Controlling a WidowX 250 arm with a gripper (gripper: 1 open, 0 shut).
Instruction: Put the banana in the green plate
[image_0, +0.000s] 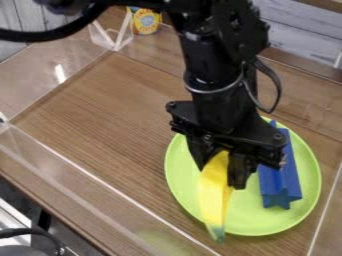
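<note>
The black gripper (225, 165) pointed down over the green plate (185, 173), and its jaws were closed on the top of the banana (215, 200). The banana hung down over the plate, its dark tip near the plate's front rim. A blue block (279, 172) lay on the plate's right side. The plate sat by the front right edge of the brown table (94, 110).
</note>
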